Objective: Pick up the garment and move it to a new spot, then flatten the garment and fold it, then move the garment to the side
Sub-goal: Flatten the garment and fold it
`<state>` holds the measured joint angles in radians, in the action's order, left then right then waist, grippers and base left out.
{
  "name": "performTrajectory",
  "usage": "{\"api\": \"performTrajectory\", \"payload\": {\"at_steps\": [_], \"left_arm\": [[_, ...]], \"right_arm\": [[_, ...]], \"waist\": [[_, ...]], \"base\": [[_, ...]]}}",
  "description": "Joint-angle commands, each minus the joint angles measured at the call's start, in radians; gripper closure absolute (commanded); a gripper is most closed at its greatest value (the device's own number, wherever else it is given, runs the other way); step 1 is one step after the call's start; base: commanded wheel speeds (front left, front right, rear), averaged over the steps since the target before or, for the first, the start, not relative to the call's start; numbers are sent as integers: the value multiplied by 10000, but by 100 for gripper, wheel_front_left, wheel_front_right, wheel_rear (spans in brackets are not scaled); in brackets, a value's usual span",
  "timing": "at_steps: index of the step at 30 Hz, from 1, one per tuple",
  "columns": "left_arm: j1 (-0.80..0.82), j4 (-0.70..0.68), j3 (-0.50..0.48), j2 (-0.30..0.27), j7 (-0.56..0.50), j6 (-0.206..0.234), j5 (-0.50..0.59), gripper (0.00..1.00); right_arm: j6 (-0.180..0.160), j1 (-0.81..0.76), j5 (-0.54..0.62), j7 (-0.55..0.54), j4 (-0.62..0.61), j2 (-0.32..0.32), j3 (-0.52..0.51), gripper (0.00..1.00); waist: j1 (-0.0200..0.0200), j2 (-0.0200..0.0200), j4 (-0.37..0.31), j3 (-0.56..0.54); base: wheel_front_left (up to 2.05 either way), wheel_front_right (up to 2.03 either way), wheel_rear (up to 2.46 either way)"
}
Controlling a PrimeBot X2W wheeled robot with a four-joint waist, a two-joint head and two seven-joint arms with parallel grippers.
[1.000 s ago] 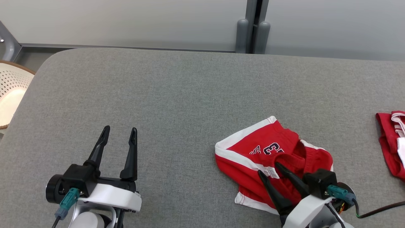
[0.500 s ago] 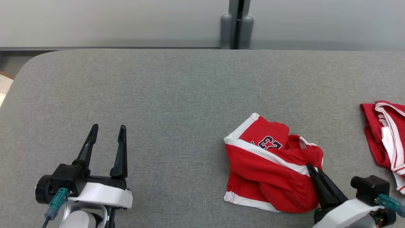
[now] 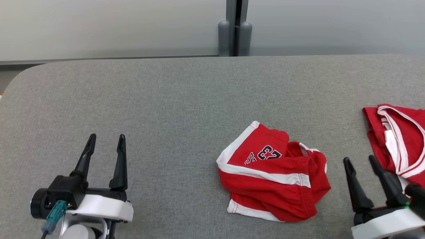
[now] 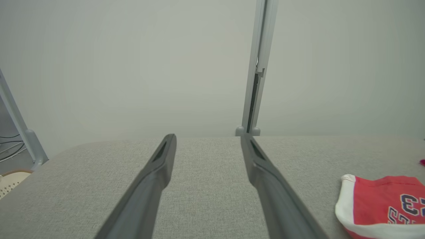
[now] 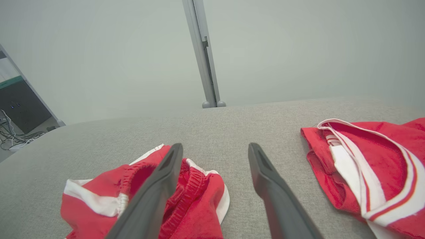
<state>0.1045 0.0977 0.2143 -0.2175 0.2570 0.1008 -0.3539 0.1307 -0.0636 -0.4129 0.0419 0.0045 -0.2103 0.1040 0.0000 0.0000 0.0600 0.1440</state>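
While the shorts (image 3: 265,179) lie crumpled on the table (image 3: 166,99), right of centre, they look light, soft and limp; likely to drape and bunch when lifted. Best hold, as judged: the elastic waistband (image 3: 298,161). Right fingers (image 3: 357,187) apart, empty, just beside the shorts, between them and a second red garment (image 3: 395,139). Left fingers (image 3: 120,162) apart, empty, well away.
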Motion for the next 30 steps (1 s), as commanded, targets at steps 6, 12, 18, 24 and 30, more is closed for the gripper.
{"api": "performTrajectory", "payload": {"at_steps": [6,12,18,24,30], "left_arm": [[-452,-105,-78,-250,-110,168,-41,0],[-814,-369,7,-404,-352,245,-54,0],[-901,-553,48,-447,-502,321,-63,0],[-829,-692,106,-443,-619,401,-49,0],[50,-541,689,-277,-952,-81,-13,0]], "right_arm": [[-1,-283,849,-12,-1169,14,-618,0],[-1,-716,1140,-412,-1771,168,-751,0],[-1,-813,1152,-517,-1911,252,-730,0],[-1,-766,1138,-583,-1955,249,-700,0],[-1,-556,1132,-581,-2035,245,-671,0]], "waist": [[0,0,-236,-446],[0,0,-340,-773],[0,0,-342,-771],[0,0,-335,-719],[0,0,-429,-345]], "base": [[0,0,0],[0,0,0],[0,0,0],[0,0,0],[0,0,0]]}}
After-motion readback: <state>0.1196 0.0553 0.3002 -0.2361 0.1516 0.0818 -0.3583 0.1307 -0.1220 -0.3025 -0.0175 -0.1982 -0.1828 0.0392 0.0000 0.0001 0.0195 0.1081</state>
